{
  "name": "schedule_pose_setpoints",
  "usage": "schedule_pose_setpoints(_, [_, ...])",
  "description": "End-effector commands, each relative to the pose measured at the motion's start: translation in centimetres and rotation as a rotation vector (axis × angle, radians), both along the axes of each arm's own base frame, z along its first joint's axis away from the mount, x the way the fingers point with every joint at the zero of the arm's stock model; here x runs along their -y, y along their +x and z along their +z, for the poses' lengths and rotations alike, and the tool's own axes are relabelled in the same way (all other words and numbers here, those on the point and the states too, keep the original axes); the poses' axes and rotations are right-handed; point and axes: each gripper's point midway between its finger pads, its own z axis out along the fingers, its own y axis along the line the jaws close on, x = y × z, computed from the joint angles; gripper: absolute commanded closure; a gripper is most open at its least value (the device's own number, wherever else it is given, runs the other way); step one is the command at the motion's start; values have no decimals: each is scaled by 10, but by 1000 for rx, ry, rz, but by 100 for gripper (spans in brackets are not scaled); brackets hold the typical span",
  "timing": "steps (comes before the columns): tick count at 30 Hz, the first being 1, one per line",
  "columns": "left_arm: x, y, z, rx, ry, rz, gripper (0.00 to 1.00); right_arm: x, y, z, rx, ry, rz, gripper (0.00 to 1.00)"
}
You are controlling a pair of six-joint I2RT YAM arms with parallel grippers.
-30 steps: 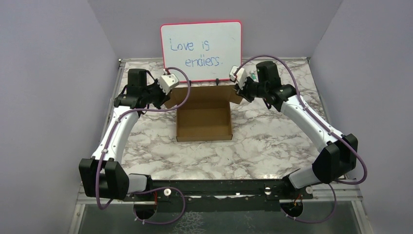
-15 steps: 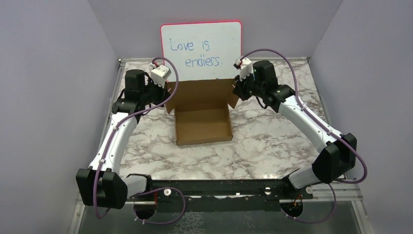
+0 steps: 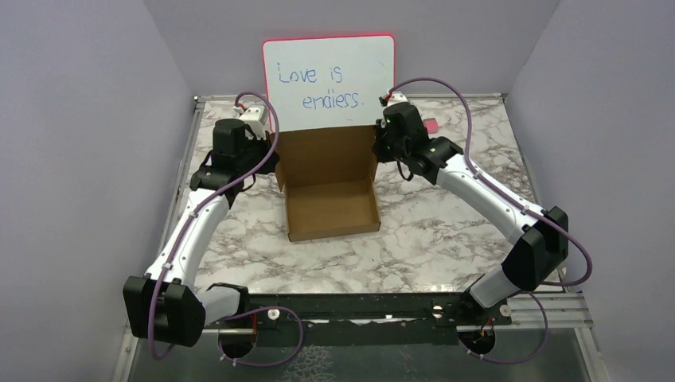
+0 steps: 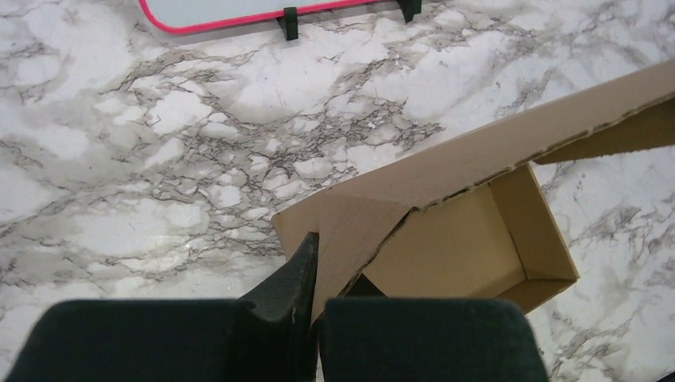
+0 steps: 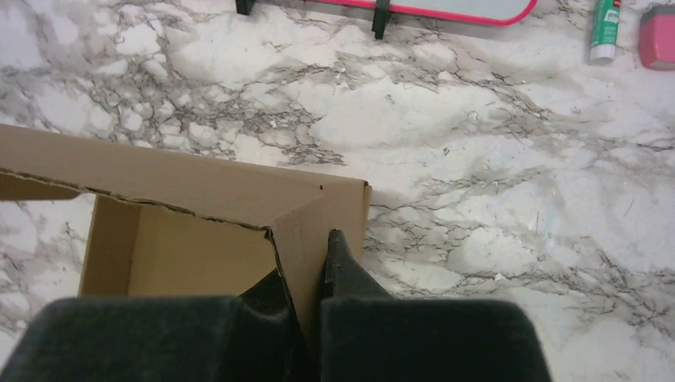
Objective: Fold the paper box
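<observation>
Paper box (image 3: 330, 200) lid raised; left gripper (image 4: 330, 272), right gripper (image 5: 306, 267) pinching (wrist-seen)

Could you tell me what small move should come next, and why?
Probably swing both grippers toward the near edge together to lower the lid: the left gripper and right gripper each pinch a side flap of the plain brown cardboard box, whose lid stands upright.

Marble table (image 3: 446, 231) with paper box (image 3: 332, 208), whiteboard (image 3: 329, 76) (pink-framed) behind.

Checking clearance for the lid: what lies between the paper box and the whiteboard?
Only bare marble table, seen in the left wrist view, separates the paper box from the whiteboard.
</observation>
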Motion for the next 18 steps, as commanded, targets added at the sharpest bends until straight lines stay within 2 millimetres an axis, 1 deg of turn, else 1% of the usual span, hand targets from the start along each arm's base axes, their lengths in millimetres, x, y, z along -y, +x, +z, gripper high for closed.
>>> schedule_pose_setpoints(1, [1,10,10,-10,-123,158,100,-4,7,14,16,64,-204,99])
schedule_pose_setpoints(6, [10,14,14,-30,-190,200,100,-9,5,14,26,83,-257,98])
schedule_pose_setpoints(10, [15,18,13,-48,-226,233,97,-10,5,16,37,98,-291,97])
schedule_pose_setpoints(13, [24,19,10,-56,-227,229,92,-12,4,15,45,110,-301,96])
schedule_pose_setpoints(16, [27,18,3,-62,-215,244,89,-13,1,14,50,126,-304,95])
schedule_pose_setpoints(18, [27,18,2,-57,-223,255,87,-12,0,14,59,132,-309,95])
